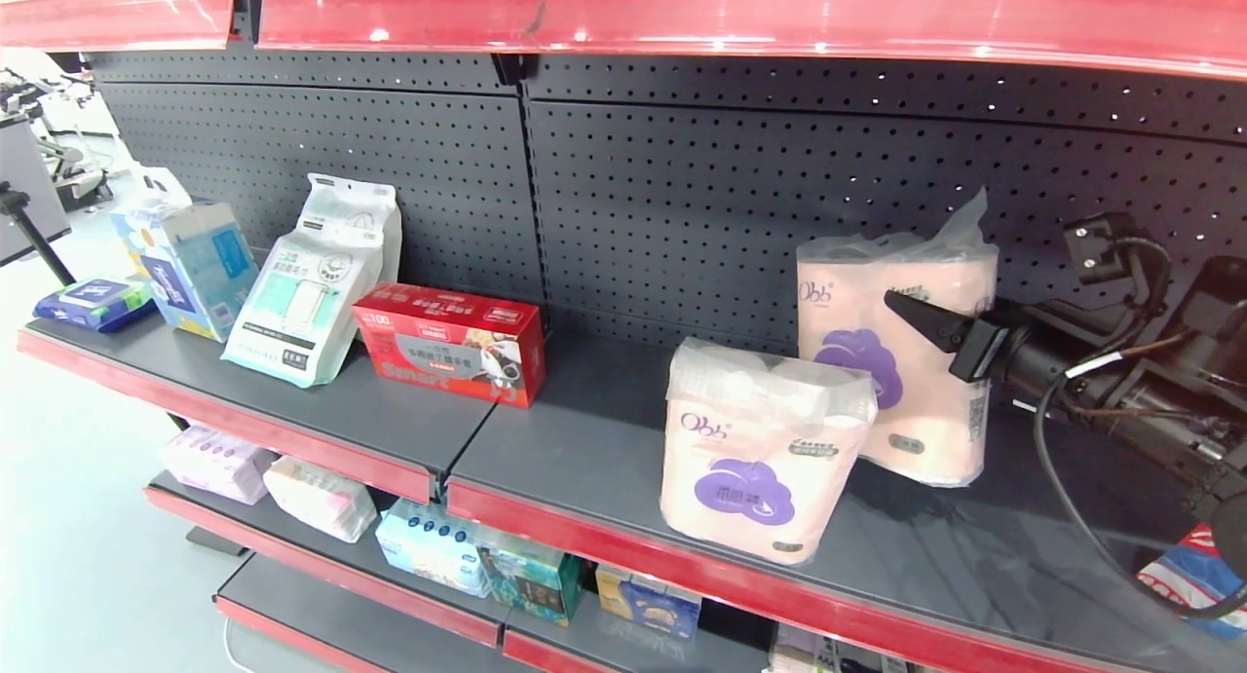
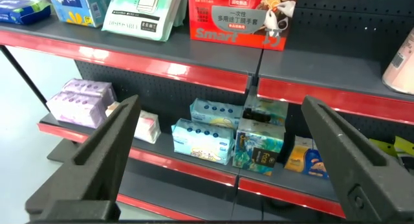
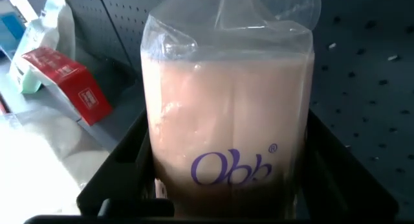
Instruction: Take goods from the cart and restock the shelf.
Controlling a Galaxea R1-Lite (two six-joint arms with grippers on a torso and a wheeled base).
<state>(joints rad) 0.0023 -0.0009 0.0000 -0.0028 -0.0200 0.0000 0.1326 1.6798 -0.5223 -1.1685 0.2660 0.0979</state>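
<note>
Head view: red cardboard box [image 1: 450, 342] sits on grey metal shelf board [image 1: 575, 420]. Tall pink plastic-wrapped toilet-roll pack [image 1: 877, 400] stands upright on same board, well right of box, close to black pegboard panel [image 1: 682, 196]. Right gripper [image 1: 911, 313] holds this pack, fingers against both flanks. Shorter pink pack [image 1: 755, 449] between box and tall pack, nearer front edge. Left gripper [image 2: 220, 166] spread wide, nothing between fingers, facing tiers below box.

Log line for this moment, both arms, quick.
right gripper: shut on rear pink plastic-wrapped toilet-roll pack, standing on grey metal shelf | matching pack in front | left gripper: open, empty, facing lower shelves
</note>
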